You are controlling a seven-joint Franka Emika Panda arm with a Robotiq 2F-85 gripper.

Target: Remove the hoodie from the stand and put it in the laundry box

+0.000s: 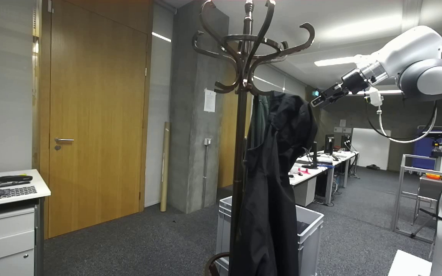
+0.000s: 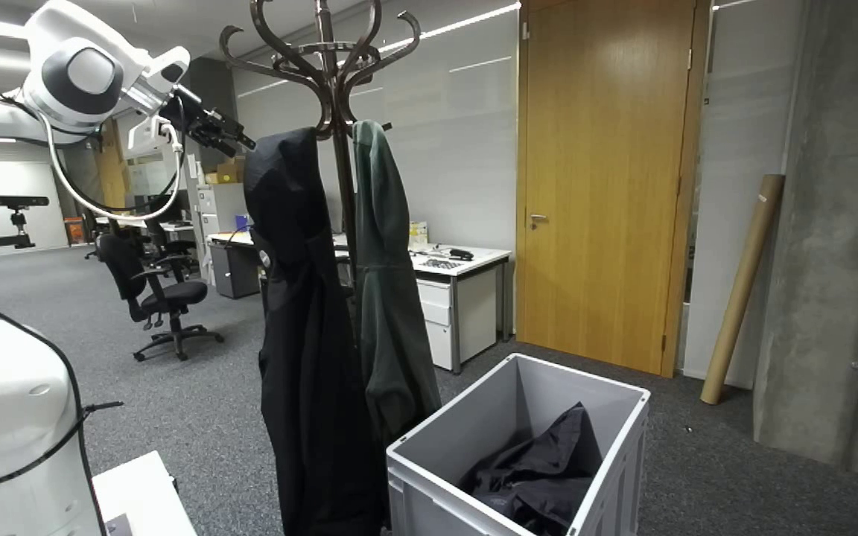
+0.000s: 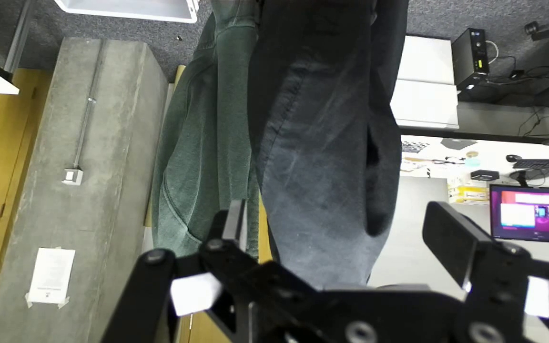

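The white arm has dark grey trim, 2 black fingers and white cabling.

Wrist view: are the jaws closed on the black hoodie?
No, the jaws stand wide apart, the hoodie visible through the gap.

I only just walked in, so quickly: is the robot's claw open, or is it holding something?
Claw: open, holding nothing; the black hoodie hangs just in front of it.

no lettering can be read, neither on the taped paper nor the lit monitor.
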